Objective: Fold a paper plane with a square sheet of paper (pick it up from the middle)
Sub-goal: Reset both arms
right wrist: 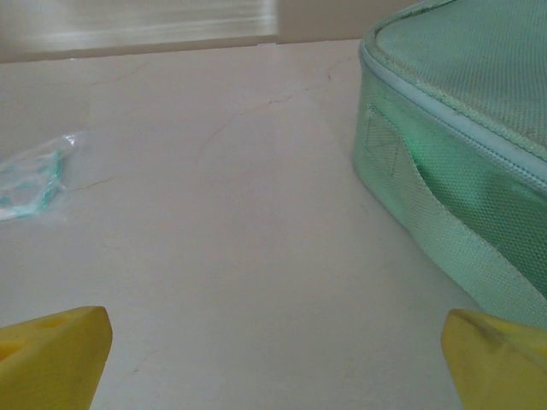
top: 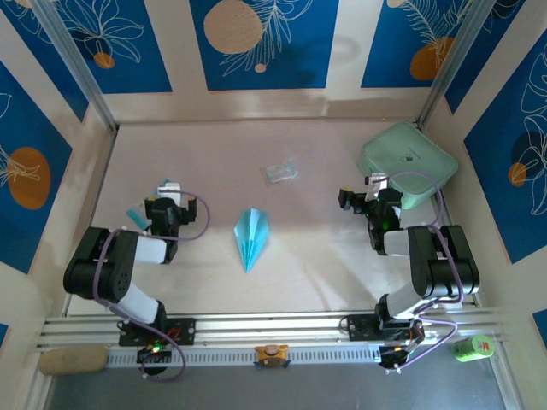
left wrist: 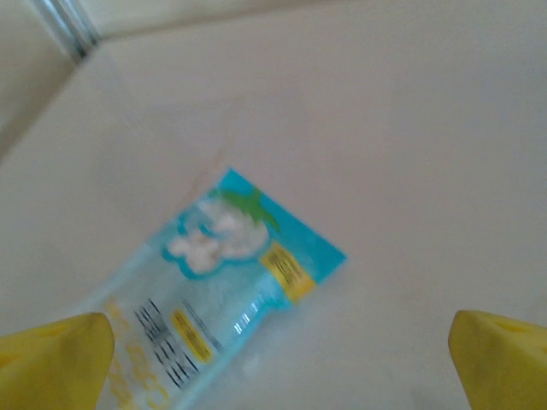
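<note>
— While the arms sit apart like that, where is the paper plane [top: 250, 237]?

— Flat on the table [top: 325, 256], well to the left of the mint-green case [top: 408, 162] and nearer the arm bases than the case is, nose toward the bases. It reads as a finished dart with a centre crease, so I judge the folding done or nearly so.

— And the claws?

— The left claw [left wrist: 278, 367] has its 2 yellow tips spread wide with nothing gripped. It faces a printed packet [left wrist: 231, 282], far from the case. The right claw [right wrist: 273, 359] is spread just as wide and empty, just beside the case, with a clear wrapper [right wrist: 34, 179] off to the case's left.

— So what makes a pick go well?

— Take it from the middle. Come straight down over the crease at mid-length, jaws across the ridge, and close gently so the wings don't crumple. Thin paper lying flat is hard to get under, so pinching along the crease looks the safer bet. Steer clear of the packet and wrapper.
</note>
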Controlling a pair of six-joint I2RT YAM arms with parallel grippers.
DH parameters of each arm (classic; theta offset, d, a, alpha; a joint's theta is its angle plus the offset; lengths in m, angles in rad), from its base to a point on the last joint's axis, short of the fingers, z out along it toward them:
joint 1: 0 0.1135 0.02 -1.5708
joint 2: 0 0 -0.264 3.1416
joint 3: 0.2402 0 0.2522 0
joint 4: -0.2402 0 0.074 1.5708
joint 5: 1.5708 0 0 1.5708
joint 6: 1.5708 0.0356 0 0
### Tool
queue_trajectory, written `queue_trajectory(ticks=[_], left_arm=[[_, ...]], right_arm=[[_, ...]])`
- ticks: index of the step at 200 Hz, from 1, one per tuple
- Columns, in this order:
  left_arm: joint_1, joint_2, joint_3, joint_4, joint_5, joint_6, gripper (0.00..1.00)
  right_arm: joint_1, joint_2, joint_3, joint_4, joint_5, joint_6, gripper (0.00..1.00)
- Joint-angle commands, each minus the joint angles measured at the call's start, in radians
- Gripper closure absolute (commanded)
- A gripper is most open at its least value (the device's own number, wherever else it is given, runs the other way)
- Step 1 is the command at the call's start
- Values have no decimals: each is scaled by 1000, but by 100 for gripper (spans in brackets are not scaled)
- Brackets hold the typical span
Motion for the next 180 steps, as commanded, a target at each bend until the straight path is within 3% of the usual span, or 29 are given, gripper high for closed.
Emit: queue_trajectory(ticks=[1, 37, 71, 180], left_arm=[[43, 3, 6, 98, 132, -7, 0], [59, 1, 19, 68, 263, 17, 0], [56, -1, -7, 115, 137, -22, 0], [54, -3, -2, 105, 176, -7, 0]], right_arm=[[1, -6, 7, -4, 21, 14, 1], [-1, -6, 10, -3, 15, 14, 1], [-5, -6, 10, -6, 6, 16, 1], [-6, -6, 12, -7, 6, 16, 1]])
